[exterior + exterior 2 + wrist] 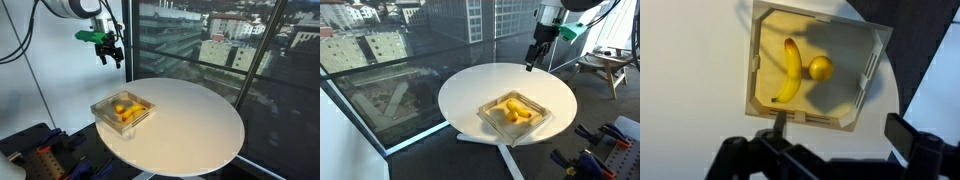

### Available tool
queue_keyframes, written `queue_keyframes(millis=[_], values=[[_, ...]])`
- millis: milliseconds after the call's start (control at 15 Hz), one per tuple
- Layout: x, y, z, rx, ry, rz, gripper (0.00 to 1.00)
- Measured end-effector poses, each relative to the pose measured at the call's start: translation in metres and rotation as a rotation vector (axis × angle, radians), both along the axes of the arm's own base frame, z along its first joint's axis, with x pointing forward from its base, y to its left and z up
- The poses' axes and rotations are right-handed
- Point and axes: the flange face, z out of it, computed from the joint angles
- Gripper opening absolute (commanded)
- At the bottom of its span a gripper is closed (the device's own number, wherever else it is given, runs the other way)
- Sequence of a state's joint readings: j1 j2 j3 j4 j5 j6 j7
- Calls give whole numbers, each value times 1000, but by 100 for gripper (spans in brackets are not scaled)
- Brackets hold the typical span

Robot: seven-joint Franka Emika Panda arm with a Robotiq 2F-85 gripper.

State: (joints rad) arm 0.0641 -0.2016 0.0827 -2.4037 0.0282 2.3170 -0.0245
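The black two-fingered gripper (845,150) is seen at the bottom edge of the wrist view, its jaws spread wide apart with nothing held between them. In an exterior view the gripper (108,52) is shown hanging in the air, well above the things below and touching none of them.

Nearest to it, a shallow rectangular wooden tray (755,70) fills the middle of the wrist view. Inside the tray a yellow banana (790,75) is laid lengthwise, and a small round yellow fruit (820,68) is set just beside its curved middle; whether the two touch cannot be told.

The tray is carried by a round white counter (200,120) and is placed near the counter's rim.

Beyond the counter tall glass window panes (170,40) are seen, and pale city buildings (235,50) are visible through them. In an exterior view a wooden chair (602,64) stands behind the counter.
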Motion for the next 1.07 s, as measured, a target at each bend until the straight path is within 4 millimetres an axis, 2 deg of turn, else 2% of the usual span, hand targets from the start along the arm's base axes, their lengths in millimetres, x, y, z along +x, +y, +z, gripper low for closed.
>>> queue_keyframes(millis=[667, 1067], values=[[-35, -4, -1, 4, 9, -10, 100], [-47, -6, 1, 2, 15, -12, 100]])
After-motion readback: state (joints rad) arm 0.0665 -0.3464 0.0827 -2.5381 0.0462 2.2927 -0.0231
